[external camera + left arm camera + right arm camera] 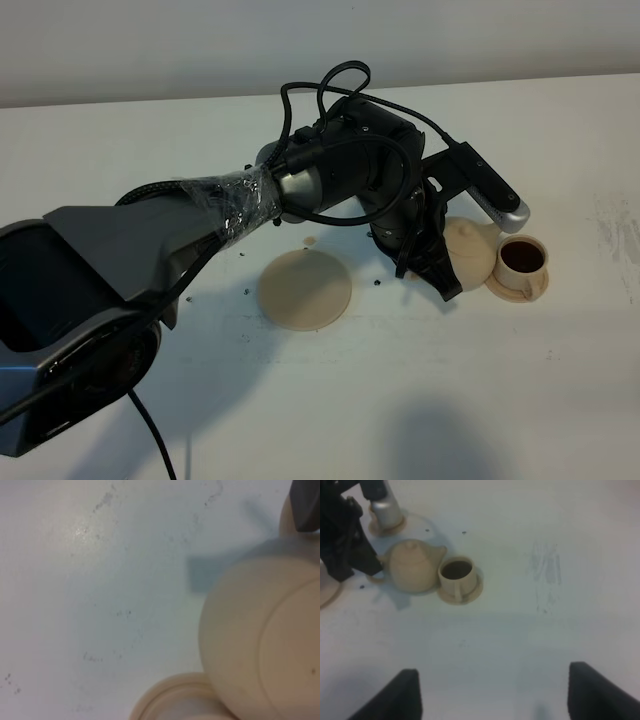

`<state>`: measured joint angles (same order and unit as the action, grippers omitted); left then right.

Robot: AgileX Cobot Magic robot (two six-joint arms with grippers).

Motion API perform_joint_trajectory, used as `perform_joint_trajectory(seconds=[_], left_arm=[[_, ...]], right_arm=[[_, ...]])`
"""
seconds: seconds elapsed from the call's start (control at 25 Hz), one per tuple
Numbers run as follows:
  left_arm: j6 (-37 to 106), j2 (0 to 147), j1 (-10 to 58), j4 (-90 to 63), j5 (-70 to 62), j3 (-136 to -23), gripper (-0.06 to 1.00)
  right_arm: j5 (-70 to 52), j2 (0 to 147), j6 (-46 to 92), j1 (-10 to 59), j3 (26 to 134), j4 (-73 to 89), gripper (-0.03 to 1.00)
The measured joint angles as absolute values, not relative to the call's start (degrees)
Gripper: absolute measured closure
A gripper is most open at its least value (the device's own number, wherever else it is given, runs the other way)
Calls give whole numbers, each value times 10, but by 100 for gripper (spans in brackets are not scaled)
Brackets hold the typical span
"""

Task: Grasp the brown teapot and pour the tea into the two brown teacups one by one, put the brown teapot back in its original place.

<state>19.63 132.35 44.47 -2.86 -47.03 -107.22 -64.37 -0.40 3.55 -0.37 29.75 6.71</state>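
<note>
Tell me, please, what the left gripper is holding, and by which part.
The left gripper holds the brown teapot by its handle side, opposite the spout. The right gripper is open and holds nothing.

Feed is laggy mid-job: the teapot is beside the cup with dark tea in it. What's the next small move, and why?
Probably lift the teapot away from this teacup toward the other saucer behind the left arm. This cup already holds dark tea, the pot looks level, and the left gripper is shut on its handle. The second cup is hidden.
</note>
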Motion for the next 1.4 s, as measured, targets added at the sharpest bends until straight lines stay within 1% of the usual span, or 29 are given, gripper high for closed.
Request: perform_joint_trajectory(seconds=[0.32,0.64,0.76,0.92,1.28,1.4], left_arm=[[196,1258,443,5,-478,-1072,86],[196,1234,411,16,-559,-1072,86],[196,1228,405,17,-553,-1060,86],[194,1184,393,10,-475,-974,86],[187,1036,343,-14,-287,-686,86],[187,1010,337,-20,-252,-631,86]], right_arm=[[-644,-4,36,-4,298,67,37],[-644,-4,36,-4,298,67,37],[-644,-4,36,-4,298,67,37],[-644,-4,36,-4,298,67,37],[-644,-4,36,-4,298,67,37],[-644,-4,36,-4,298,67,37]])
